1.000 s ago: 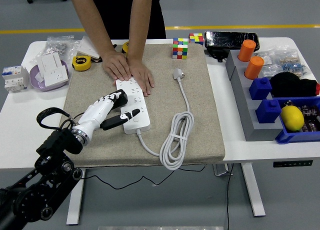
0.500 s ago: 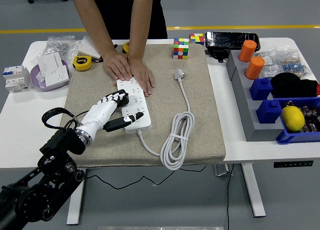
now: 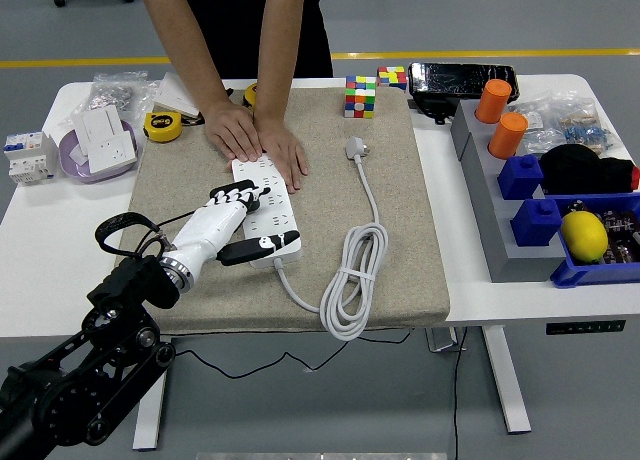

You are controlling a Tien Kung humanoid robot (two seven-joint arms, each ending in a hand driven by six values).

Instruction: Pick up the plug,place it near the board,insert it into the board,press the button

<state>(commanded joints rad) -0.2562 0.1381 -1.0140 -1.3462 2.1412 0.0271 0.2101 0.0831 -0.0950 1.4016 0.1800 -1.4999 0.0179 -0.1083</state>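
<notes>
Head view of a white bench (image 3: 40, 250) with a beige mat (image 3: 400, 200) over its middle. At 9 o'clock on the bench, left of the mat, sit a white breaker (image 3: 28, 156), a purple bowl (image 3: 75, 165) with a white socket plate in it, and a yellow tape measure (image 3: 163, 126).

The robot's left arm enters from 7 o'clock. Its left hand (image 3: 225, 220) lies over the near end of the board (image 3: 268, 205), a white power strip lying lengthwise on the mat. The fingers are spread and grip nothing; the fingertips rest on the strip's top and the dark thumb (image 3: 260, 246) lies across its near end.

From 12 o'clock a person leans in; both of the person's hands (image 3: 262, 145) press flat on the far end of the board.

The plug (image 3: 357, 148) lies loose on the mat at 1 o'clock from the board, just beside it and unplugged. Its white cable (image 3: 352, 280) runs toward 6 o'clock into a coiled bundle, then back to the board's near end.

Beyond the plug stand two puzzle cubes (image 3: 361, 95). At 3 o'clock are orange cylinders (image 3: 500, 115), blue bins (image 3: 535, 220) and a lemon (image 3: 584, 235).
</notes>
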